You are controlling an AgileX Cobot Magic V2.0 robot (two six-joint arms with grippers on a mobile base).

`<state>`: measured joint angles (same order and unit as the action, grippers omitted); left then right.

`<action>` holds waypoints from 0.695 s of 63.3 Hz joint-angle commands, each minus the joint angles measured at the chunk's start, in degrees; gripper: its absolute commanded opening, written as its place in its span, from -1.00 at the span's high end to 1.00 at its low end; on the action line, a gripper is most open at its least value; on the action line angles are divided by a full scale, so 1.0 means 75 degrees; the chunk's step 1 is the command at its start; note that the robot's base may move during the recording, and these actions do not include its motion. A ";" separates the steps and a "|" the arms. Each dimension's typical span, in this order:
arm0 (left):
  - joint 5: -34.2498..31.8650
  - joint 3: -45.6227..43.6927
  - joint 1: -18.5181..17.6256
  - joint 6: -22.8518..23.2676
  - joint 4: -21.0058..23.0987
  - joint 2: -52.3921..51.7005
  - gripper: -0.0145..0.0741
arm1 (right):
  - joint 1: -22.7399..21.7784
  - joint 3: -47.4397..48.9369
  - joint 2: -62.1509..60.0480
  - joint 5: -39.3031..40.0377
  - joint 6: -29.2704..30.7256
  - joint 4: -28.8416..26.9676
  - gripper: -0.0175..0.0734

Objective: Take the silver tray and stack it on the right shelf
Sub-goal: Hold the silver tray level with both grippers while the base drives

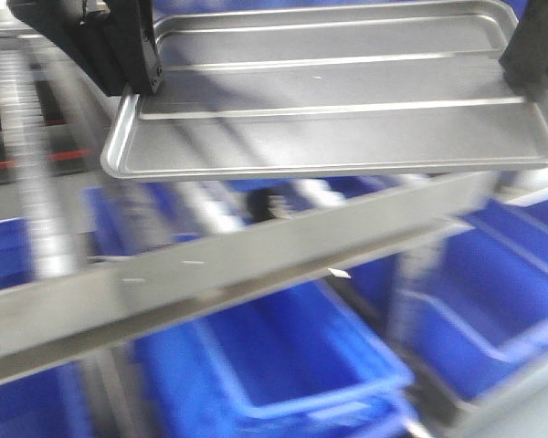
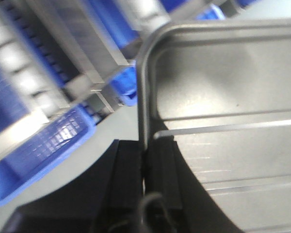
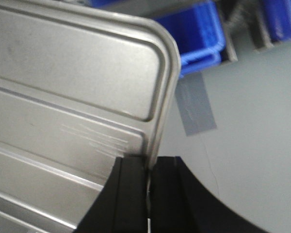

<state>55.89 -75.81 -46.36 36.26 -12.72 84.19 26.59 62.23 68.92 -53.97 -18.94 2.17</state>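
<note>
My L jaws and R jaws each clench a short rim of the silver tray (image 1: 338, 100). Its long axis spans btwn them, above the right shelf (image 1: 256, 265), apart from it.

Motion-blurred right shelf (image 1: 256, 255) & blue bins (image 1: 283, 365); silver tray (image 1: 347, 119) far-left corner hidden behind left pincer (image 1: 146, 84).

Your surroundings: blue bins (image 1: 283, 365), grey floor (image 3: 252, 145), tape patch (image 3: 196, 104).
In your front view one open bin sits low at centre with a second bin (image 1: 516, 301) to its right, both blurred; your left wrist view shows a grid-walled bin (image 2: 53, 145); your right wrist view shows another bin (image 3: 199, 34) near the grey tape patch stuck flat on the floor.
</note>
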 commanded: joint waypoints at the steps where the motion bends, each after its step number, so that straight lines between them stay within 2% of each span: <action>1: -0.0282 -0.0267 -0.0103 -0.0204 -0.0132 -0.0291 0.90 | -0.0012 0.0206 -0.0210 0.0413 0.0229 0.0078 0.49; 44: -0.0282 -0.0267 -0.0103 -0.0204 -0.0119 -0.0291 0.90 | -0.0012 0.0206 -0.0210 0.0387 0.0229 0.0078 0.49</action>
<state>55.78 -75.81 -46.36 36.26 -12.72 84.19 26.59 62.23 68.92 -54.19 -18.94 2.17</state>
